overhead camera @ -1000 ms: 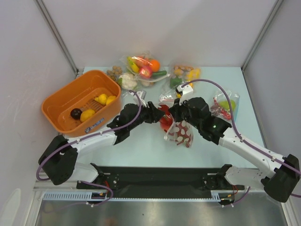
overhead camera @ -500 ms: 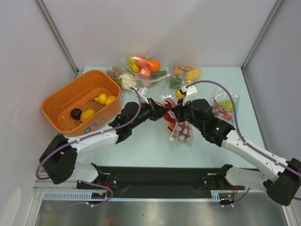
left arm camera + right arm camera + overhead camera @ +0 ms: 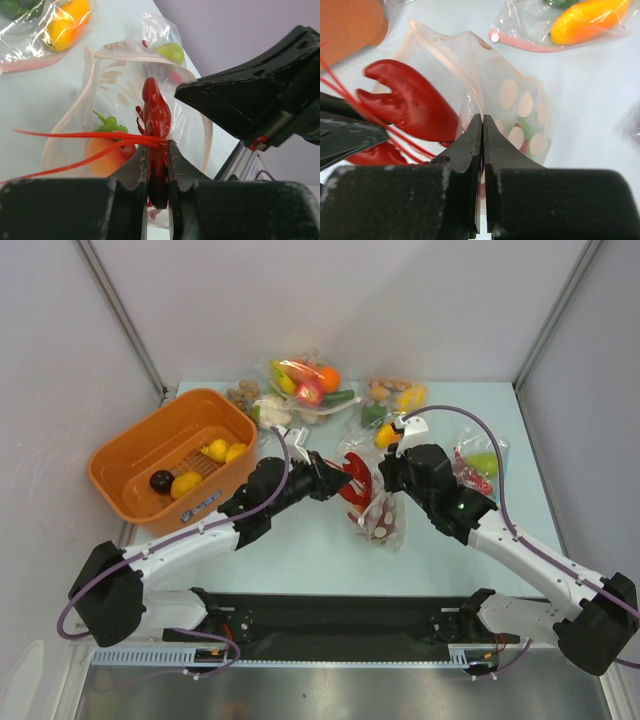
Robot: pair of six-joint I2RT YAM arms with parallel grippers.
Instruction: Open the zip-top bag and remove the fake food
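Top external. The zip-top bag (image 3: 382, 520) lies mid-table between my two arms. The lobster (image 3: 355, 486) is at the bag's mouth, on the left arm's side. The left gripper (image 3: 337, 483) is on the lobster and the right gripper (image 3: 386, 478) is at the bag's upper edge. The orange basket (image 3: 120, 455) is well apart, to the left.

Left wrist. The left gripper (image 3: 158, 150) is clamped on the lobster (image 3: 156, 107), whose long axis points straight away from the fingers toward the open mouth. A peach (image 3: 102, 156) and a grape bunch (image 3: 107, 122) sit inside.

Right wrist. The right gripper (image 3: 482, 122) is pressed flat on the bag's film (image 3: 520, 100), with no gap showing. I judge the pull should run leftward, along the lobster's axis.
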